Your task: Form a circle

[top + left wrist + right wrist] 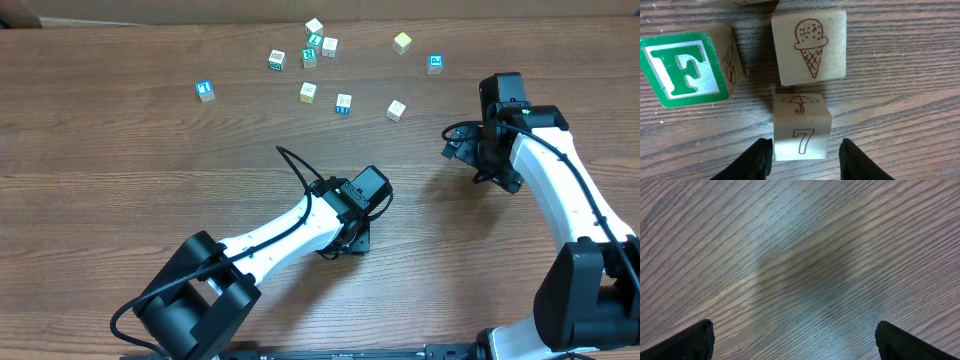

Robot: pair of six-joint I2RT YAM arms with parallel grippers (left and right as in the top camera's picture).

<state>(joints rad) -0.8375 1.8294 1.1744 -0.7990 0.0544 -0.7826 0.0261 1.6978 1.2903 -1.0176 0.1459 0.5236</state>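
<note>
The 7 block (801,132) sits right between the narrow fingers of the left gripper (804,147), not squeezed yet. The right gripper (795,337) is wide open, well apart, toward the table (100,200)'s right edge.

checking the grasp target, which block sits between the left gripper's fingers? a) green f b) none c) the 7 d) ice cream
c: in the left wrist view the 7 block lies between the left gripper fingers, with the green F block and ice cream block beyond it.
</note>
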